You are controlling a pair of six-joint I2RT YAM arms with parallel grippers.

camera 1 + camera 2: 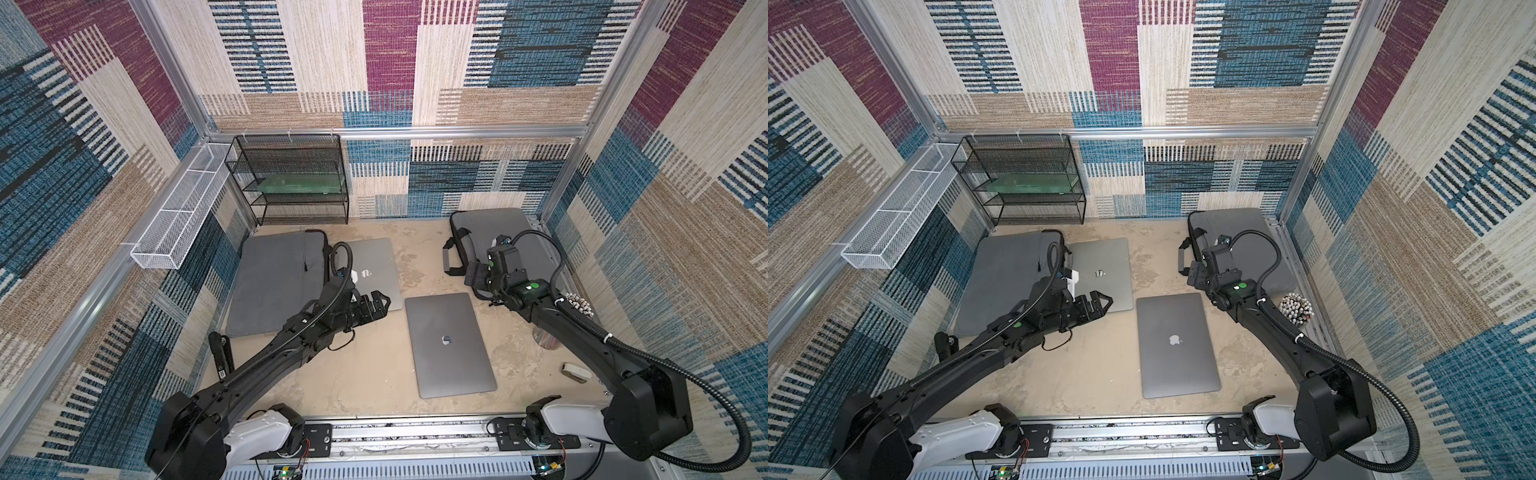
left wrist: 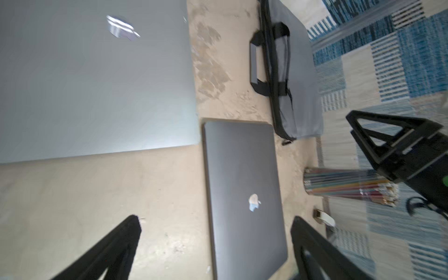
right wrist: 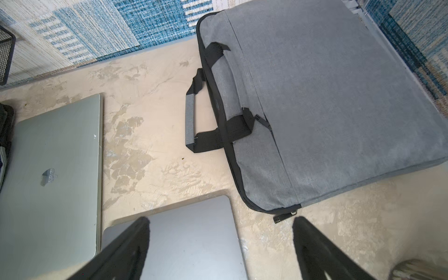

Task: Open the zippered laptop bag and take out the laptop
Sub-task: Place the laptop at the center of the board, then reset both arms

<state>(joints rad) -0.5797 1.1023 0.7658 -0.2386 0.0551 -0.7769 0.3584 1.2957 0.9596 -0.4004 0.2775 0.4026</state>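
A grey laptop bag [image 1: 503, 232] [image 3: 327, 97] with black handles [image 3: 194, 109] lies flat at the back right, its zip shut and the pull [image 3: 278, 218] at the near corner. My right gripper [image 1: 473, 276] [image 3: 221, 219] hovers open over that bag's near left edge. A dark grey laptop [image 1: 449, 345] [image 2: 244, 194] lies closed mid-table. A silver laptop [image 1: 374, 266] [image 2: 92, 80] lies beside a second grey bag [image 1: 274, 282] at the left. Open and empty, my left gripper [image 1: 380, 305] [image 2: 215, 219] hangs over the silver laptop's near right corner.
A black mesh shelf [image 1: 291, 178] stands at the back left, and a white wire basket [image 1: 178, 216] hangs on the left wall. A cup of pencils [image 1: 575, 307] [image 2: 349, 186] and a small white object [image 1: 575, 372] sit at the right edge. A black tool [image 1: 220, 353] lies near left.
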